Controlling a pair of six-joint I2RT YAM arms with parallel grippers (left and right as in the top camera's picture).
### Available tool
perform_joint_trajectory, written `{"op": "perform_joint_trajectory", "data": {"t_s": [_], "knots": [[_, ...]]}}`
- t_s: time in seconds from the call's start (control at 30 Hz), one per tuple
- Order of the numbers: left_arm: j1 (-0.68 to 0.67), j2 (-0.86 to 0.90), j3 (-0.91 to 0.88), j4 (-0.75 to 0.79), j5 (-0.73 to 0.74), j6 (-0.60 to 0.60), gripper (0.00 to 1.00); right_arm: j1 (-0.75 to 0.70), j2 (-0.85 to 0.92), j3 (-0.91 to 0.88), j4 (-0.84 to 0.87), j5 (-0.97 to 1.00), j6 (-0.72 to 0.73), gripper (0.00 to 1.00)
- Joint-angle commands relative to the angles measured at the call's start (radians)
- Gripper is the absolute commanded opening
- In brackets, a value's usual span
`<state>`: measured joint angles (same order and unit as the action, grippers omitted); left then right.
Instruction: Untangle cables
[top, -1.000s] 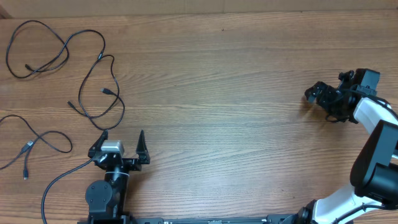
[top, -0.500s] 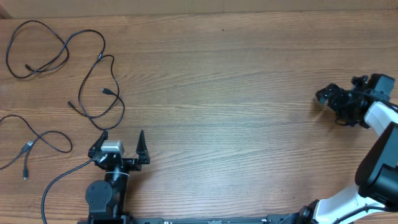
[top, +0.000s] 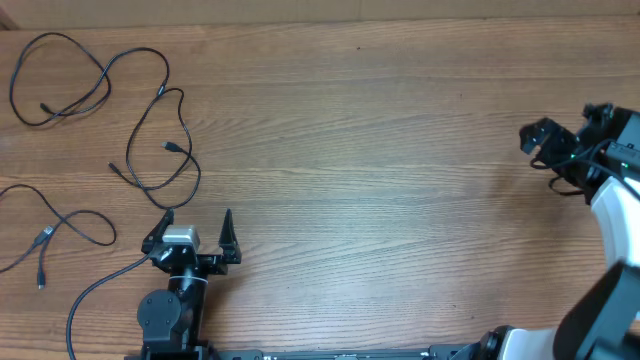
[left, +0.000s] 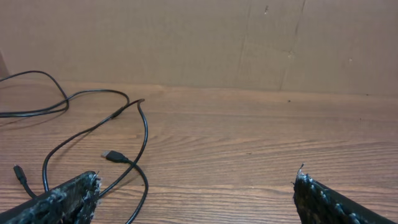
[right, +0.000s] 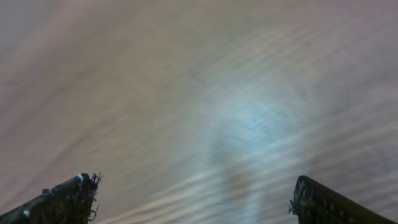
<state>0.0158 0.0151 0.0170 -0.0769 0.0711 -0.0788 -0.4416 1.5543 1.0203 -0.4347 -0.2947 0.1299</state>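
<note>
The left gripper (top: 197, 218) stood close to the near edge of the table (top: 380, 150), on its left part. Its arm was folded low over its own base and both fingers pointed away from the robot. The jaws were wide apart and nothing was between them. The left wrist view showed the same, with the dark fingertips (left: 74, 193) at the two lower corners and only wood and black cables seen through the gap. The right gripper (top: 552, 160) was far over at the right edge of the table. It was carried by a white and black arm which rose from the near right corner, and it pointed to the left. Its jaws were also spread wide and empty, and its wrist view showed only blurred wood grain. The cables (top: 150, 140) lay as loose strands on the far left part of the table, beyond the left gripper and touched by neither gripper. The upper cable (top: 60, 45) made a big loop. The middle cable (top: 186, 130) curled just beside it; whether they touched I could not tell. The lower cable (top: 75, 222), with a silvery plug, lay apart from them near the left edge.
</note>
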Motion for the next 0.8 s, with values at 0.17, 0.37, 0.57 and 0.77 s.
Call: {"op": "perform_joint_trajectory", "data": {"t_s": [0.17,0.37,0.57,0.77], "knots": [[0.009,-0.011,-0.013,0.004,-0.007,-0.014,1.00,0.212,-0.327,0.002,0.005,0.005,0.001,1.00],[0.009,-0.011,-0.013,0.004,-0.007,-0.014,0.99,0.458,-0.534,0.002,0.003,0.018,-0.003,1.00],[0.009,-0.011,-0.013,0.004,-0.007,-0.014,1.00,0.549,-0.714,-0.021,0.003,0.016,-0.002,1.00],[0.009,-0.011,-0.013,0.004,-0.007,-0.014,1.00,0.549,-0.896,-0.138,0.027,0.016,0.001,1.00]]}}
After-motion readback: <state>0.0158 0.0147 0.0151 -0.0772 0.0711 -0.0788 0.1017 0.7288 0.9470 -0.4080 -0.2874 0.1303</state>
